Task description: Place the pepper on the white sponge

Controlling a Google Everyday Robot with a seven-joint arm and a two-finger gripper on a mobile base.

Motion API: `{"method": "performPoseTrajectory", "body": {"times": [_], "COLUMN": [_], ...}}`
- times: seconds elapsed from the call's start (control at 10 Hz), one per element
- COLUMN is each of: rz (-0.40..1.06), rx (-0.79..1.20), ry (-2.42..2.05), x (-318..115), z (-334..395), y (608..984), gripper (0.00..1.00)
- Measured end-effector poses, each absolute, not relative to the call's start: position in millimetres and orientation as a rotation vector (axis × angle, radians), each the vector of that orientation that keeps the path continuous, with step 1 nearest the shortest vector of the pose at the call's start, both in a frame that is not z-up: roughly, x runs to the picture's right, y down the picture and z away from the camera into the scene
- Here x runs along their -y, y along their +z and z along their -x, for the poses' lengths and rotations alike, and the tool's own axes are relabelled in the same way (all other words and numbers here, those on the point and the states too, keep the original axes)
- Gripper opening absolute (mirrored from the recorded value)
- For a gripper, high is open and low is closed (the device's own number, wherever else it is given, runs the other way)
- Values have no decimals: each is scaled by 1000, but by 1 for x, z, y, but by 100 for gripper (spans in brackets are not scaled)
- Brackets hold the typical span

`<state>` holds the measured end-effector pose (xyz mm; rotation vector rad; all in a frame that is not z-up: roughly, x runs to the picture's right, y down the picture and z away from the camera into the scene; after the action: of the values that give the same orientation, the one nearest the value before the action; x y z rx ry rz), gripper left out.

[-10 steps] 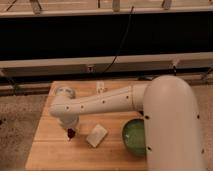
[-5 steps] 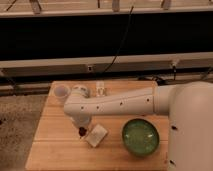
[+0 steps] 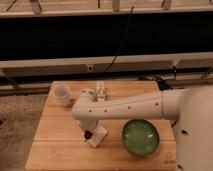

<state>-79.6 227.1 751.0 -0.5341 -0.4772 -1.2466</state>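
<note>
Reaching across a wooden table [image 3: 55, 145] from the right, the white robot arm [image 3: 130, 106] bends down at its wrist so that the gripper [image 3: 88, 133] hangs directly over the near-left end of the white sponge [image 3: 98, 136]. A dark red pepper [image 3: 88, 134] shows at the gripper's tip, touching or just above the sponge; which one, I cannot tell. A green bowl [image 3: 141, 137] sits just right of the sponge, a white cup [image 3: 62, 95] stands at the table's far left, and a narrow white jointed plastic piece [image 3: 101, 91] lies behind the arm.
</note>
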Motion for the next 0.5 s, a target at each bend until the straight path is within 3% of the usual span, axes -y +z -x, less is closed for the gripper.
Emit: {"method": "performPoseTrajectory", "body": {"times": [0.5], "rz": [558], "rx": [474], "ry": [-1214], "x": [-243], "z": [69], "y": [752], "gripper": [0]}}
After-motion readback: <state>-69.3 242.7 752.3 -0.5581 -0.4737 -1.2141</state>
